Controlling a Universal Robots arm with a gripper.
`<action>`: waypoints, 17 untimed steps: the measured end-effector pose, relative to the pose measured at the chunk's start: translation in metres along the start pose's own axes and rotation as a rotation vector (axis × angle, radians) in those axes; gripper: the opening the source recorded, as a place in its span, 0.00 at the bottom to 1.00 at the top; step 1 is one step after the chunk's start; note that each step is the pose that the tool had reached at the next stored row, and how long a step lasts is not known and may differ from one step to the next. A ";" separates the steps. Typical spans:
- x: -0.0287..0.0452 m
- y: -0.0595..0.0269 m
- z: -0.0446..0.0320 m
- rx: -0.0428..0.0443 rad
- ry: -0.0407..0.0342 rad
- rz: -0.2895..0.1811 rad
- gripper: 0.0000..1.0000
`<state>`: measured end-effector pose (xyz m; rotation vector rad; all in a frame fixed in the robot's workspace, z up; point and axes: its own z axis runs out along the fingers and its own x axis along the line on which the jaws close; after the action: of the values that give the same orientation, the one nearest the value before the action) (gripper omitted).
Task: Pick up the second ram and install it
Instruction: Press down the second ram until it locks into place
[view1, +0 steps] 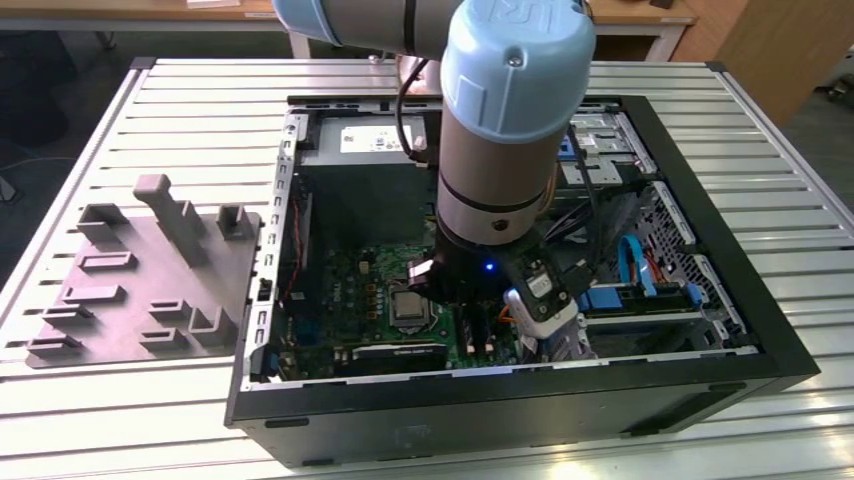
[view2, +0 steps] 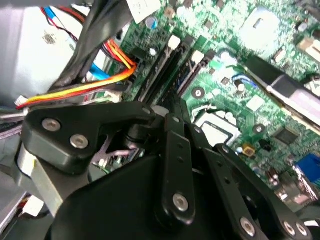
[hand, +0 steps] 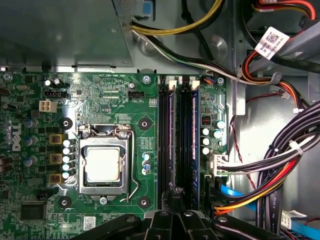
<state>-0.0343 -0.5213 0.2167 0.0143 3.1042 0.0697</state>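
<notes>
My gripper (hand: 175, 196) hangs low inside the open computer case (view1: 694, 230), over the memory slots (hand: 180, 135) beside the processor socket (hand: 102, 164). Its black fingertips look pressed together, resting on the near end of the slot row. A thin bluish board edge, the second ram (hand: 169, 130), stands seated in the slot that runs straight out from the fingertips. Another bluish edge (hand: 195, 130) sits in the slot nearest the cables. In the second wrist view the gripper (view2: 167, 112) and its black linkages cover the slots' (view2: 162, 75) near ends. In the exterior view the gripper (view1: 470, 318) sits under the arm.
A grey power-supply box (view1: 358, 140) fills the case's far end. Bundled black, yellow and orange cables (hand: 280, 165) run close beside the slots. Blue drive brackets (view1: 641, 290) lie on the exterior view's right. A grey fixture block (view1: 147, 290) rests on the slatted table outside the case.
</notes>
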 end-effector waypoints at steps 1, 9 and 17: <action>0.0000 0.0000 0.0000 -0.0001 0.0000 0.000 0.10; -0.0003 0.0006 -0.0051 -0.0025 -0.0007 0.000 0.10; -0.0011 0.0015 -0.0310 -0.0007 -0.0002 0.000 0.10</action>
<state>-0.0342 -0.5212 0.2478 0.0144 3.1039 0.0707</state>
